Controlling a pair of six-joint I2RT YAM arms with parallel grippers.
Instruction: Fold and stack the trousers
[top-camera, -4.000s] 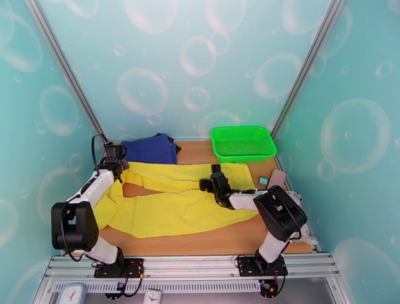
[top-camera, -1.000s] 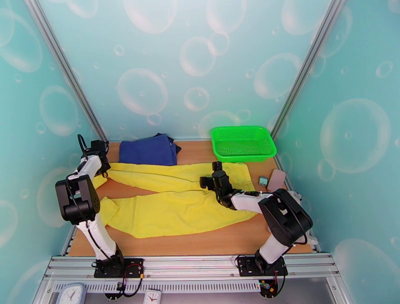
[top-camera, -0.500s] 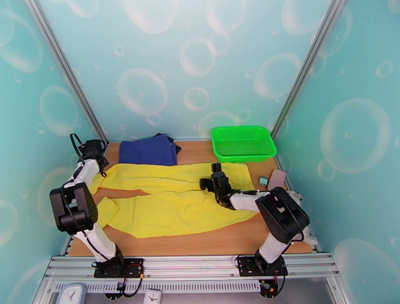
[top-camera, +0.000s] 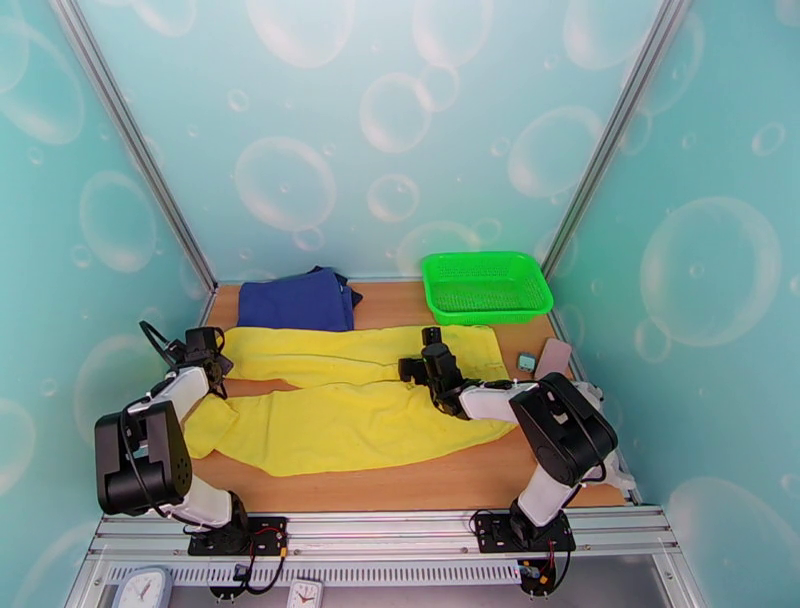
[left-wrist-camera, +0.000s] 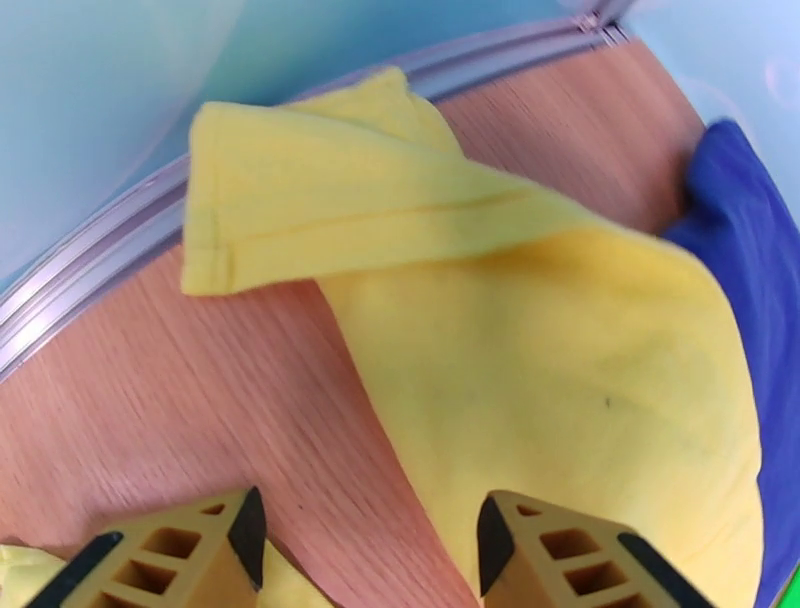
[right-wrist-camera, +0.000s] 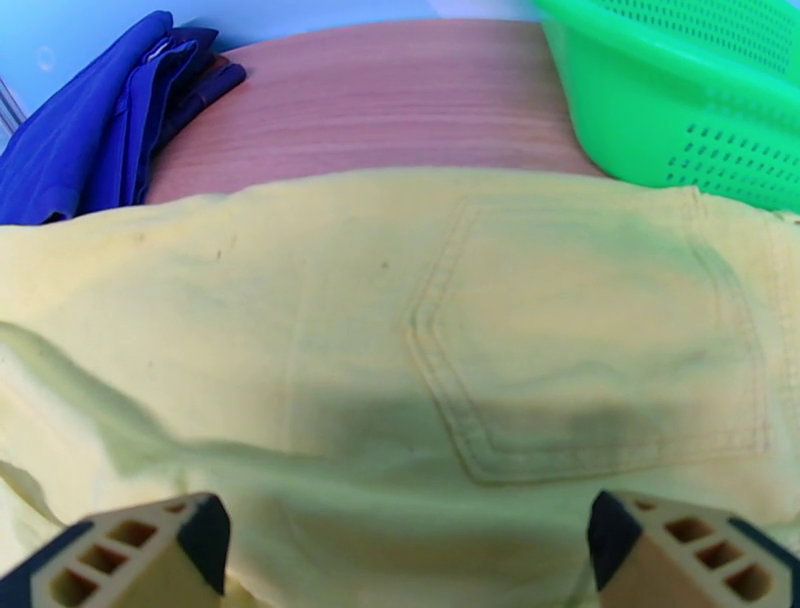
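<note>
Trousers: yellow pair, spread flat across the wooden table. They span centre to left in the top view, with the waist at centre-right and both legs running out to the left. The legs lie side by side with a strip of bare wood between them near the cuffs. In the left wrist view the far leg's cuff end is flipped over on itself at upper left.

Left gripper: fingers spread, nothing between them, only wood and a cloth edge below. It is released and sits over the gap between the cuffs, at the left of the top view.

Right gripper: jaws wide apart, low over the seat area beside the stitched back pocket. It grasps nothing.

Progress, judged: early, straightening only. No fold is made yet. Left to do: lay leg on leg, fold lengthwise, then stack, probably by the navy garment at the upper left of the table.

Green basket sits at upper right.

Writing: none readable. No brand or label shows on the trousers, and the two small flat items at the right edge are too small to tell.
</note>
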